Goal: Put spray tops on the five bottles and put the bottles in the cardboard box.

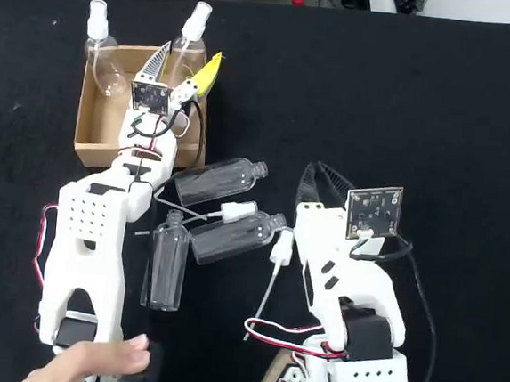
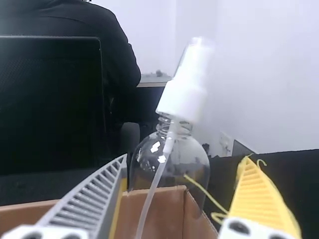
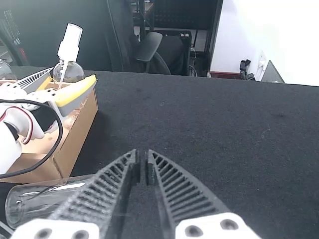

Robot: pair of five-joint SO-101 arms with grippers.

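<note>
I count five bottles. Two wear spray tops and stand upright in the cardboard box [image 1: 94, 146] against its far wall, one capped bottle [image 1: 101, 57] in the corner away from the right arm and the other capped bottle [image 1: 185, 55] [image 2: 192, 149] [image 3: 67, 69] in the corner toward it.

Three bare bottles lie on their sides on the table [image 1: 423, 107], just off the box's near corner on the right arm's side. The first bare bottle [image 1: 218, 181] is closest to the box, the second bare bottle [image 1: 233, 236] lies farther out, and the third bare bottle [image 1: 167, 262] is farthest toward me.

I can see two loose spray tops. One loose top [image 1: 238, 212] lies between the first and second bare bottles. The other loose top [image 1: 282, 247] lies at the second one's mouth, its tube trailing away from the box.

My left gripper [image 1: 192, 53] [image 2: 184, 162] hangs over the box with its fingers apart, either side of the capped bottle in that corner. The arm and its black cable [image 1: 194, 119] cover much of the box's inside. My right gripper [image 1: 315, 174] [image 3: 141, 162] sits beyond the bare bottles from the box, with its fingers together on nothing.

From the box toward the right arm's side, black cloth runs wide to the table's far edge.
</note>
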